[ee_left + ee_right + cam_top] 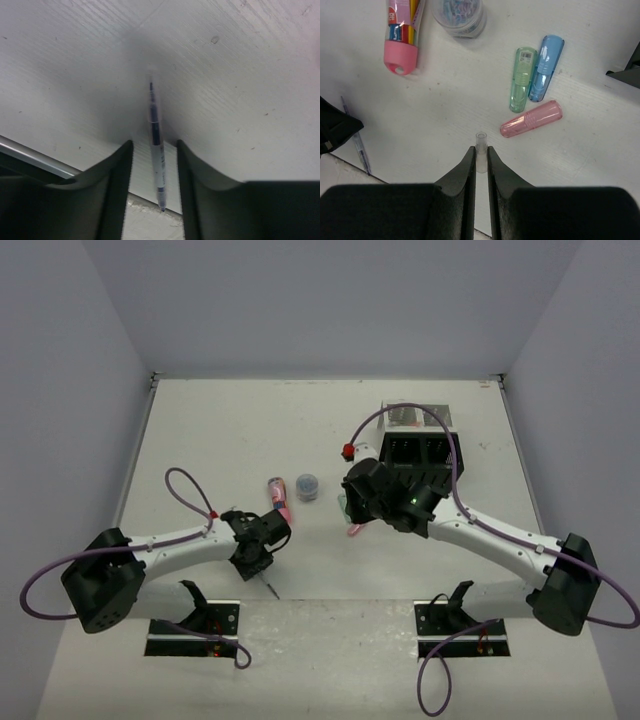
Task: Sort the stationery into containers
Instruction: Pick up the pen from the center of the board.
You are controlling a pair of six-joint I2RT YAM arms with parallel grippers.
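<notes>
Top external view had both arms reaching over the white table (220, 430). The left gripper (154, 145) was low near the table's front edge. The right gripper (480, 150) hung in front of the black container (405, 448), with the white container (415, 417) just behind that one at the far right.

Left wrist view showed a thin pen (152, 107) with a clear barrel and dark blue core lying flat on the table. It ran lengthwise between the two dark fingers. A slim gap showed on each side of it, so the jaws stood apart and gripped nothing.

Right wrist view showed the right fingers pinched tight on a thin clear stick (480, 142), its open end poking out just past the tips. What sort of item it was could not be told.

Beyond those tips three stubby markers lay on the table. The green marker (522, 80) and blue marker (546, 67) lay side by side, touching. The pink marker (531, 118) lay slantwise just below their near ends.

Farther off to the left lay a pink-capped tube (400, 35) of coloured sticks. Beside it stood a round pot (459, 17) holding clips. None of these pieces lay in a container.
</notes>
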